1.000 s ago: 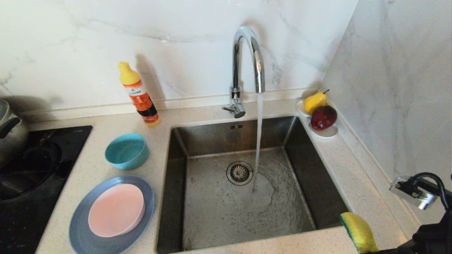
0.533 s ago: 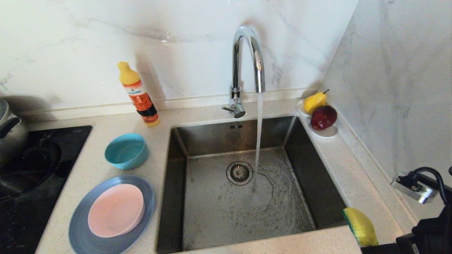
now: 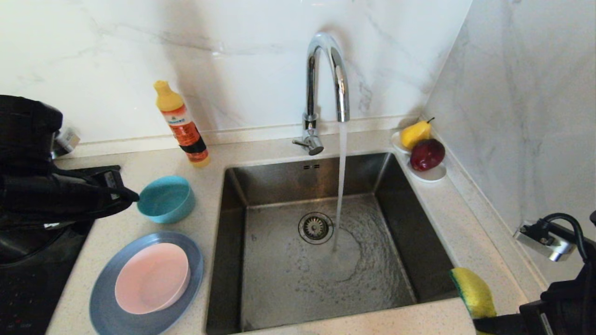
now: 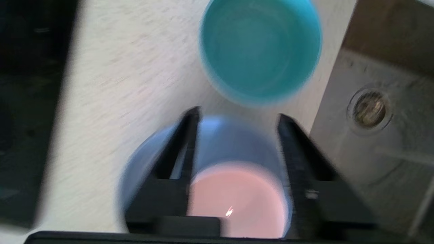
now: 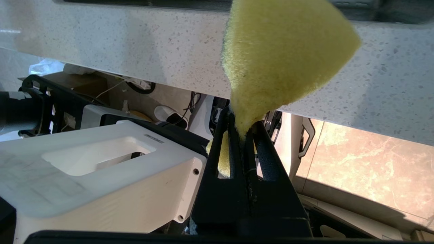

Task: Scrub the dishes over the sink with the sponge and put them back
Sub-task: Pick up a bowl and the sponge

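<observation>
Dishes wait on the tabletop point(image 3: 139, 174) to the left of the sink point(image 3: 400, 223): we see the teal bowl point(image 3: 166, 199) near its back corner, and nearer us the pink bowl point(image 3: 152, 278) sitting inside the blue-grey plate point(image 3: 104, 293). Our left claw point(image 4: 237, 117) hangs over that plate with its jaws parted and nothing between them, the teal bowl just ahead. Our right claw point(image 5: 241, 130) is pinched tight on the sponge point(image 3: 472, 291) at the sink's near right corner, above the tabletop's front edge. Water runs from the tap point(image 3: 326, 83) into the sink.
</observation>
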